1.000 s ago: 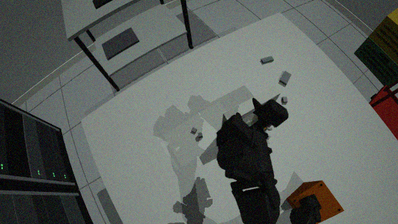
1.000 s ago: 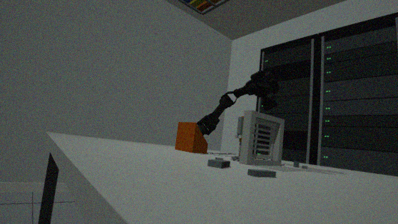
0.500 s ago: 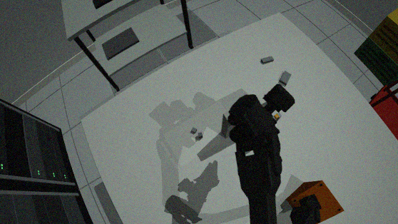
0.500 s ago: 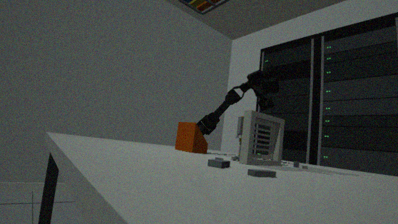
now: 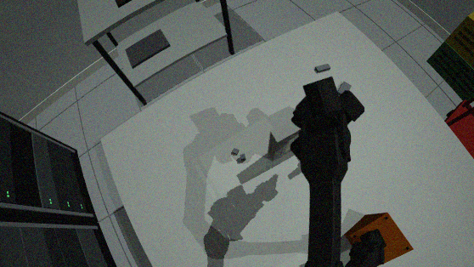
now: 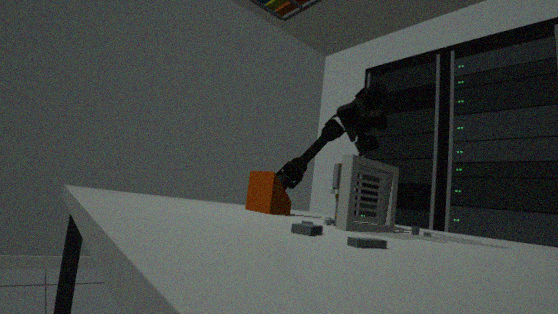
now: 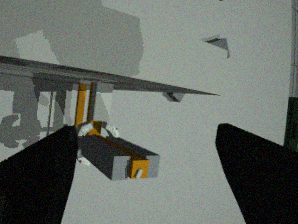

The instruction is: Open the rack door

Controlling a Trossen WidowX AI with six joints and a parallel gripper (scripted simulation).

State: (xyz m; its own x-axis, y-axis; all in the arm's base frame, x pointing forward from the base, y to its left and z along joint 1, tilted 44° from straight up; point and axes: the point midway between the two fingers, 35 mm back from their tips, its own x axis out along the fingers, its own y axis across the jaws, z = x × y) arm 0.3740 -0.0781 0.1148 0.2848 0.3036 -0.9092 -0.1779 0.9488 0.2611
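The grey rack frame (image 6: 345, 200) stands on the table. Its slatted door (image 6: 369, 192) appears to sit within it; its exact angle is hard to tell. The grey handle (image 6: 336, 176) (image 7: 102, 157) with an orange strip stands out from the door's face, upright in the exterior view. My gripper (image 6: 367, 146) (image 7: 148, 135) is open and empty, above the rack. In the wrist view the handle shows beyond the fingers, nearer the left fingertip, with no contact visible. In the top view the arm hides the handle and most of the rack.
Small grey blocks (image 5: 322, 68) (image 6: 306, 229) (image 6: 366, 243) lie beside the rack, and two small dark pieces (image 5: 234, 151) (image 5: 241, 158) lie on its other side. An orange box (image 5: 395, 238) (image 6: 260, 192) stands by the arm's base. Server cabinets (image 5: 38, 183) (image 6: 480, 140) stand beyond the table.
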